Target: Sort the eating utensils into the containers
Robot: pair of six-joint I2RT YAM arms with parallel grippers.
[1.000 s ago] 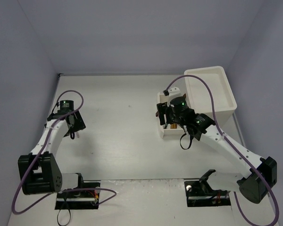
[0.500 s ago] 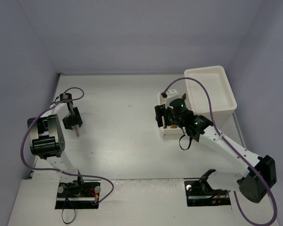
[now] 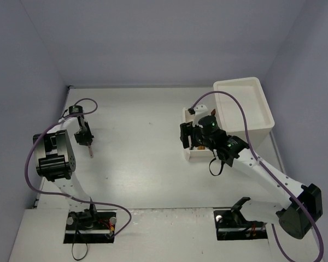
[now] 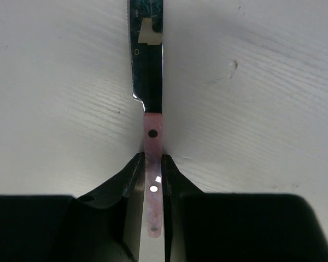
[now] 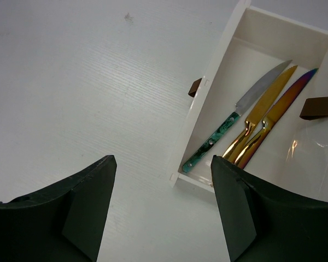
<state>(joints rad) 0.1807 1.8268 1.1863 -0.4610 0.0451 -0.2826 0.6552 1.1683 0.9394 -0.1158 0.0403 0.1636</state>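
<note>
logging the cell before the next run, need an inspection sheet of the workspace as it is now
surface: white table, a few faint marks
job's things: pink-handled knife low over the table; green-handled knife, gold knife and iridescent knife in the open drawer; white drawer unit behind it
clutter: nothing seen
grippers: left gripper fingers closed on the pink handle; right gripper open, empty, beside the drawer
cables: purple cables looping along both arms
surroundings: plain pale walls
</note>
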